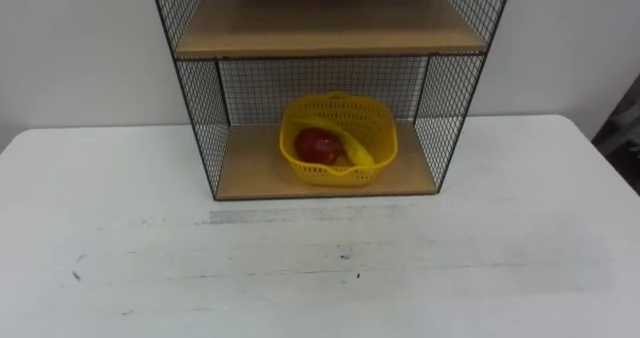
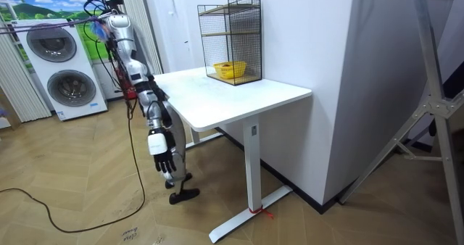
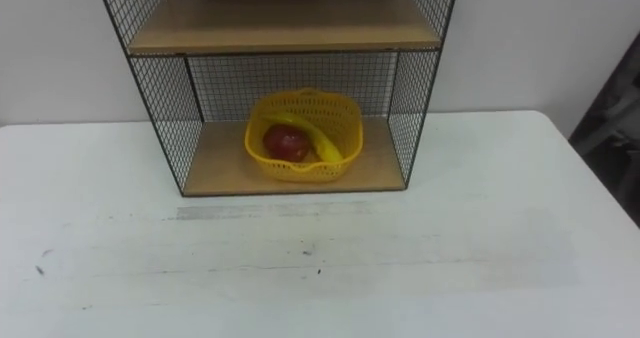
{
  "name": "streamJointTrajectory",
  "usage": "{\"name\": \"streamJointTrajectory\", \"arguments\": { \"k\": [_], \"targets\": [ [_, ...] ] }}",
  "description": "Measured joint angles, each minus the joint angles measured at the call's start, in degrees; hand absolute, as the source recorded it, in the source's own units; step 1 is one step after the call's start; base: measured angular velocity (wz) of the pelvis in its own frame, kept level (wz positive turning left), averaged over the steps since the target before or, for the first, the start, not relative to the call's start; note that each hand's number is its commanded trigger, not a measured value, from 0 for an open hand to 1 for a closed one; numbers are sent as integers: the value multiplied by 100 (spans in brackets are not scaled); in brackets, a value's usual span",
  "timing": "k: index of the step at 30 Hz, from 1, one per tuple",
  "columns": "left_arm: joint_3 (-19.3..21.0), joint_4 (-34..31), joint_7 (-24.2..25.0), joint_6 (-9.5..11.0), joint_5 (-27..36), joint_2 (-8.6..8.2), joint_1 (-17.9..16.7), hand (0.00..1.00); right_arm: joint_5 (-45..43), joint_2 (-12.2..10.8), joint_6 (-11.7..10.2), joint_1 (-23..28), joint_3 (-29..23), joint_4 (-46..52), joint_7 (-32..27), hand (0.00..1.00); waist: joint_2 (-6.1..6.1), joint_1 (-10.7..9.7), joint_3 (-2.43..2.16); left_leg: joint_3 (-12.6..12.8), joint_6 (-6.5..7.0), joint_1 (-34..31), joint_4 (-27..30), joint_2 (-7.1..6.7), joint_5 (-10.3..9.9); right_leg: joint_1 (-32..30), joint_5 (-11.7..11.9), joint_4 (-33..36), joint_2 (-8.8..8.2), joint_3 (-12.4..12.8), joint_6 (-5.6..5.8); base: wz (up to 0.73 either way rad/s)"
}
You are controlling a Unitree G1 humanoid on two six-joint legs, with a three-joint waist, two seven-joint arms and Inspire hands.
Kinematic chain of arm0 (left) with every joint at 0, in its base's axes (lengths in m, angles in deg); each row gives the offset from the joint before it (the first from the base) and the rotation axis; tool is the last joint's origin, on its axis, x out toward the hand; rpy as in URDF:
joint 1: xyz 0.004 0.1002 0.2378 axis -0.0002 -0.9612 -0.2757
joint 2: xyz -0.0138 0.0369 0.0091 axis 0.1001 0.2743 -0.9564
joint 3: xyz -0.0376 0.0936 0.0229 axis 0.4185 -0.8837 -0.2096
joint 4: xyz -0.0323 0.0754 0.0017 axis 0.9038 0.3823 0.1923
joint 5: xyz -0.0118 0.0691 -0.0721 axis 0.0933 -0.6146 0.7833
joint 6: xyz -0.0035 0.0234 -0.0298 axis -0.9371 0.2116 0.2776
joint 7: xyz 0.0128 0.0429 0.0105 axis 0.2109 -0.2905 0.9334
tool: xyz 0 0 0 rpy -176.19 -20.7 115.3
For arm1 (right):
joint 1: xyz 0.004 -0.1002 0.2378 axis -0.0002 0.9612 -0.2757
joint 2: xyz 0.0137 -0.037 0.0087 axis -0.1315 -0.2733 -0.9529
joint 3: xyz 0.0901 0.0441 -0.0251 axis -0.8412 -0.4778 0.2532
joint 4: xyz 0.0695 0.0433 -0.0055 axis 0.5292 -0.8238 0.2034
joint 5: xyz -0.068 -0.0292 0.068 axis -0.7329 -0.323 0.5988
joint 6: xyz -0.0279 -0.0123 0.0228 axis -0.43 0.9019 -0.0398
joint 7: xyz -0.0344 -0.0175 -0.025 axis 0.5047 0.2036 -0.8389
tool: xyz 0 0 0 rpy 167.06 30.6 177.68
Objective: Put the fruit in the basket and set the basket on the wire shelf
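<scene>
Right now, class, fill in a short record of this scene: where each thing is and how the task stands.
basket: yellow, on the lower board of the wire shelf
fruit: red apple and banana, both in the basket
wire shelf: stands on the white table
right hand: hanging beside the robot, off the table
task: looks complete
</scene>
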Motion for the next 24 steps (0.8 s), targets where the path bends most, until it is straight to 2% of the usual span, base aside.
{"name": "streamJointTrajectory", "arguments": {
  "k": [3, 7, 10, 15, 24],
  "targets": [
    [-274, -18, 3, -92, -246, -100, 54, 0, -323, -143, 23, -38, 310, 9, 85, 0, -14, -3, 16, -2, -6, 21, -19, 0, 5, 18, 1, 0, 6, 7, -3, 0],
    [-499, -22, 3, -163, -424, -251, 111, 0, -711, -307, 193, -32, 802, 7, 193, 0, -37, 18, 28, -9, -5, 13, -17, 5, 4, 39, -2, -6, 9, 7, -6, 0],
    [-764, -22, 35, -240, -472, -279, 161, 0, -1021, -340, 272, -45, 1185, 15, 337, 0, -34, 31, 28, -2, -3, -3, -16, 5, 3, 11, -3, -13, 11, 17, -7, 0],
    [-1154, -24, 231, -290, -644, -280, 301, 0, -1412, -360, 264, -236, 1328, 205, 433, 0, 2, 34, 55, 15, 1, -20, -18, 4, 7, -47, 13, -21, 46, 108, -6, -6],
    [-1374, -20, 533, -425, -736, -300, 413, 0, -1340, -443, 204, -348, 1610, 359, 652, 0, 23, 39, 51, 14, 2, -9, -18, 5, 8, -33, 15, -29, 50, 113, -8, 0]
  ]
}}
